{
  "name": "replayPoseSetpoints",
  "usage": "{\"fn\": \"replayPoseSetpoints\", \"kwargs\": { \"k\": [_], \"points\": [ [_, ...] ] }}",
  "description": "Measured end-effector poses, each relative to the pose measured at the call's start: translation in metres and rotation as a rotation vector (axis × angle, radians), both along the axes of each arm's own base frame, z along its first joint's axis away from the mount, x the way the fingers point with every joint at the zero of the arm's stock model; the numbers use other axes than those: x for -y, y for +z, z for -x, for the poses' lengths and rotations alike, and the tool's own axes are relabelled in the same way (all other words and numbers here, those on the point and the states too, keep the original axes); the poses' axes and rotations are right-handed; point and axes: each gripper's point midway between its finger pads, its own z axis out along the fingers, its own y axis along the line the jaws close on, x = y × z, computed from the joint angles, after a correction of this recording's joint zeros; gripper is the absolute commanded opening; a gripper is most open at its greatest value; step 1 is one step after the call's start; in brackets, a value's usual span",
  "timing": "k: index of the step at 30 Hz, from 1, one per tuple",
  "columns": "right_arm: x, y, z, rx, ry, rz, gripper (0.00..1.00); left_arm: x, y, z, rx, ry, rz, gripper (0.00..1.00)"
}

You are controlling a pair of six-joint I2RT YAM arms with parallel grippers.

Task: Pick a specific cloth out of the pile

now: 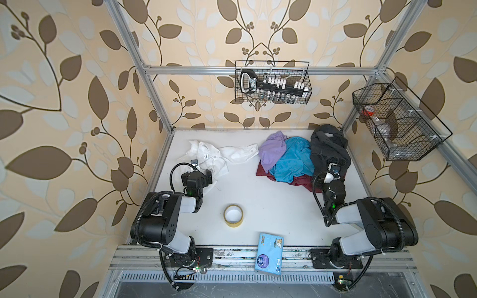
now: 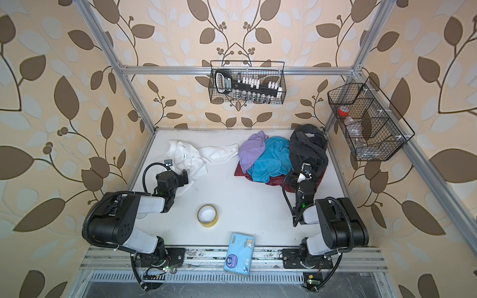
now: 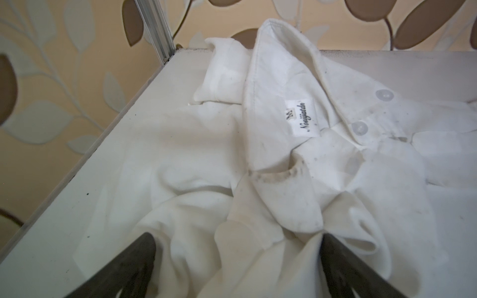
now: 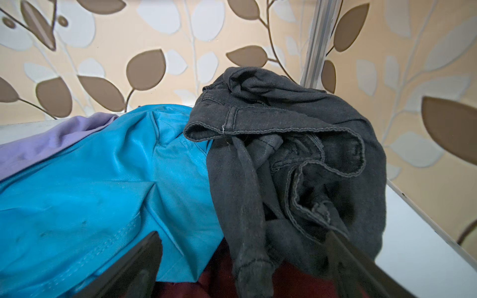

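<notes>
The cloth [image 1: 206, 154] [image 2: 188, 156], a white collared shirt, lies crumpled at the far left of the table, one sleeve stretched toward the pile. Its neck label and buttons show in the left wrist view [image 3: 284, 180]. My left gripper [image 1: 197, 175] [image 2: 173, 176] [image 3: 238, 240] hangs over the shirt's near edge, open, with white folds lying between its wide-apart jaws. The pile [image 1: 291, 160] [image 2: 271, 160] [image 4: 103, 180] of lilac, teal, maroon and dark grey garments sits at the far right. My right gripper [image 1: 333, 166] [image 2: 305, 167] [image 4: 244, 236] is open over the pile's near right side, above dark grey and maroon fabric.
A yellow tape roll [image 1: 233, 215] lies near the middle front. A blue tissue pack [image 1: 269, 252] straddles the front rail. A wire basket [image 1: 273, 82] with tools hangs on the back bar and another wire basket [image 1: 397, 121] on the right frame. Aluminium posts stand at the far corners.
</notes>
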Motion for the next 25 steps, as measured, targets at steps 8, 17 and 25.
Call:
{"fn": "replayPoseSetpoints", "kwargs": {
  "k": [8, 17, 25],
  "points": [
    [-0.0003, 0.0, -0.0001, 0.0, 0.001, 0.0, 1.0, 0.0026, -0.008, 0.0033, -0.034, -0.009, 0.017, 0.99],
    [-0.0003, 0.0, -0.0001, 0.0, 0.001, 0.0, 1.0, 0.0025, -0.008, 0.0033, -0.033, -0.006, 0.022, 0.99],
    [-0.0006, 0.0001, -0.0004, 0.0, 0.004, -0.001, 1.0, 0.0025, -0.0081, 0.0033, -0.033, -0.005, 0.024, 0.99]
  ]
}}
